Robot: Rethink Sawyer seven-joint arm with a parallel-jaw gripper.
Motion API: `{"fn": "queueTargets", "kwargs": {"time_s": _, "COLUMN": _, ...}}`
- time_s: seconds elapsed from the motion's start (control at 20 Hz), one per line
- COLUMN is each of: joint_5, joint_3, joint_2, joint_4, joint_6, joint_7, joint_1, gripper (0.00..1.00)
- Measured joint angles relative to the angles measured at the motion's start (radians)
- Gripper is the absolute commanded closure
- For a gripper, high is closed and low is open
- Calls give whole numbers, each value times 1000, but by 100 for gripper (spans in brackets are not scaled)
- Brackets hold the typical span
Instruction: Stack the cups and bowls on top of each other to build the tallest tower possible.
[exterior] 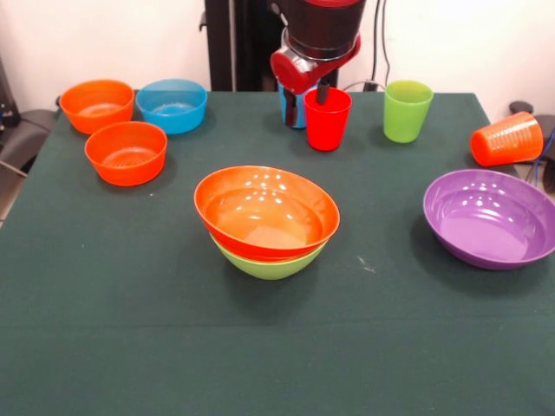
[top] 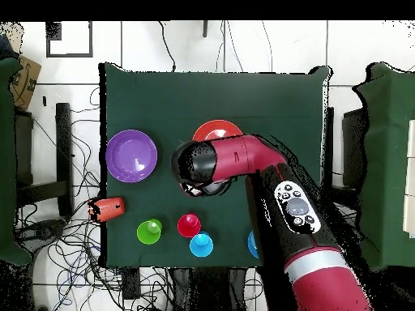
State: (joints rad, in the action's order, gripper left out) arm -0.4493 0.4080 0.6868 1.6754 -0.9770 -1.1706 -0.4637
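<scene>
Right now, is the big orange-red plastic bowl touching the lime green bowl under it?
Touching. The front view shows the large orange-red plastic bowl nested inside the lime green plastic bowl, whose rim shows beneath it with no gap.

Glossy smooth plastic bowls [exterior: 267,212] and cups [exterior: 327,119] on matt green cloth [exterior: 104,286]

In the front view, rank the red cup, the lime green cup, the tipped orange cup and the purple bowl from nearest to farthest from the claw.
1. The red cup, right below the claw.
2. The lime green cup, upright to the picture's right.
3. The purple bowl, toward the camera at right; nearer than the orange cup.
4. The orange cup, on its side at the table's right edge.
</scene>
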Motion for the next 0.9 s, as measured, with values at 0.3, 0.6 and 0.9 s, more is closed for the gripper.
{"fn": "queueTargets", "kwargs": {"time_s": 0.3, "joint_5": 0, "joint_3": -41, "joint_2": 0, "joint_4": 0, "joint_6": 0, "joint_7": 0, "joint_1": 11, "gripper": 0}}
{"fn": "queueTargets", "kwargs": {"time_s": 0.6, "joint_5": 0, "joint_3": -62, "joint_2": -6, "joint_4": 0, "joint_6": 0, "joint_7": 0, "joint_1": 23, "gripper": 0}}
{"fn": "queueTargets", "kwargs": {"time_s": 0.9, "joint_5": 0, "joint_3": -80, "joint_2": -30, "joint_4": 0, "joint_6": 0, "joint_7": 0, "joint_1": 28, "gripper": 0}}
